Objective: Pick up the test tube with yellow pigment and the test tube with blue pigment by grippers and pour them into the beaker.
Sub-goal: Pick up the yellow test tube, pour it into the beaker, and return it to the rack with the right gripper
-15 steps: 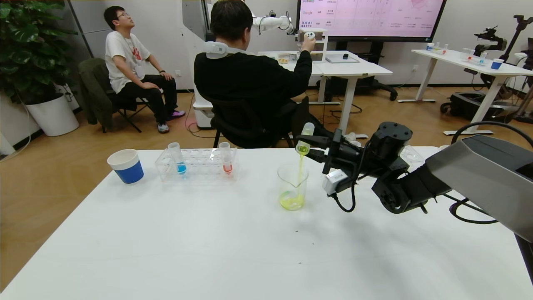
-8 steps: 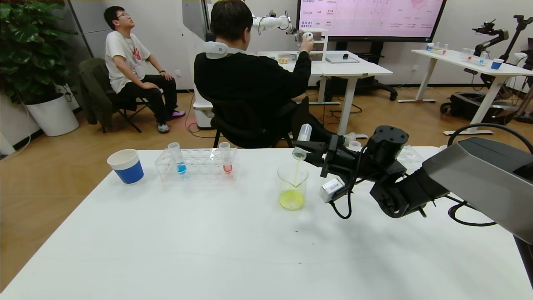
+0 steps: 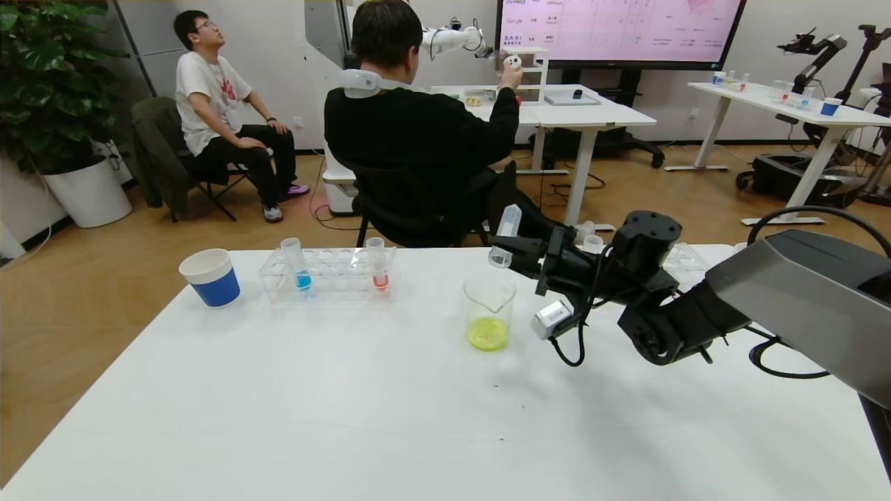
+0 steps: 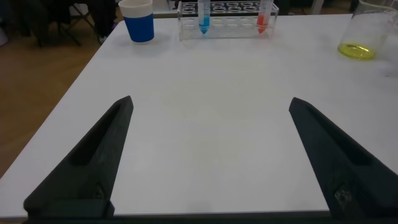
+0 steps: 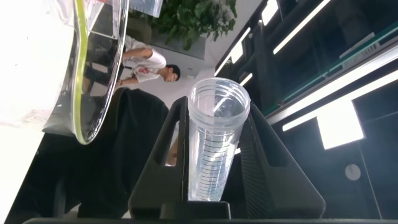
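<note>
Far left on the white table [image 3: 278, 403]: blue-and-white paper cup [image 3: 210, 277] standing upright. Just right of it, clear rack [image 3: 330, 278] sitting at the far edge, holding the blue tube [image 3: 297, 264] toward its left end and an orange-red tube [image 3: 378, 264] toward its right end, both upright. Left gripper [image 4: 208, 155] hovering low over the near part of the table, well short of the rack, jaws spread wide and gripping nothing. Right of the rack and apart from it, beaker [image 3: 489, 312] standing upright, holding yellow-green liquid at its bottom. Above the beaker's right rim, yellow tube [image 3: 505, 235] tilting mouth-down, looking drained and clear. Right gripper [image 3: 516, 250] reaching in from the right, jaws clamping the yellow tube on both sides.
</note>
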You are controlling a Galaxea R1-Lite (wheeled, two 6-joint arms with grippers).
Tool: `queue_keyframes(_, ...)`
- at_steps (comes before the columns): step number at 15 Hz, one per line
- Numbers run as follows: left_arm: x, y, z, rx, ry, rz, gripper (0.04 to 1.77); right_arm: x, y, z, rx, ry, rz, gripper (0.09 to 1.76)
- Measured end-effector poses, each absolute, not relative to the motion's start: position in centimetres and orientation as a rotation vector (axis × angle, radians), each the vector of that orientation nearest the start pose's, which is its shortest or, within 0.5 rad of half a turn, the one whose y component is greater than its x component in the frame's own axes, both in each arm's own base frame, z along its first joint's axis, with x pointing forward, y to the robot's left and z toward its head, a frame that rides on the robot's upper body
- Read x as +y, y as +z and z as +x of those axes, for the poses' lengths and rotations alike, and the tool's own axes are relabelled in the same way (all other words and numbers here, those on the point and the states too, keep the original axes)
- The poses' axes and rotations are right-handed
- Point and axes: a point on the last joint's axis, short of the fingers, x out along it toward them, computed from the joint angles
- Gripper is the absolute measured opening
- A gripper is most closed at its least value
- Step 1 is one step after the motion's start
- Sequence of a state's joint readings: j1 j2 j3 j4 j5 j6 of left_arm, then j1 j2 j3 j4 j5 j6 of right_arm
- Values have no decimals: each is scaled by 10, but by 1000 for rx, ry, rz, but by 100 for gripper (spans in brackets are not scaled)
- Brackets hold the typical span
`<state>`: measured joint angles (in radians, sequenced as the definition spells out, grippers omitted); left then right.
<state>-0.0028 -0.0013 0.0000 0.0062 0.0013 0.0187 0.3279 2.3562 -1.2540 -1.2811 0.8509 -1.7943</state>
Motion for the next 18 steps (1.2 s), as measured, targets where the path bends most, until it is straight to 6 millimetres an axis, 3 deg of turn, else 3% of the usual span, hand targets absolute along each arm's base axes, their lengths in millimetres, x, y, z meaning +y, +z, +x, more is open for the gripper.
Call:
queue_keyframes(3,0,75,-23,5,-2,18,175,162,109,423,-1154,685,-1585,49)
queue_keyframes(6,0,75,-23,4,-2,18,175,160,129,420,-1083,716,-1479,49)
queue_keyframes(12,0,75,-23,4,-2,18,175,143,200,394,-873,743,-1045,49)
queue_keyframes(18,0,75,-23,5,-2,18,175,130,226,351,-484,578,-441,49)
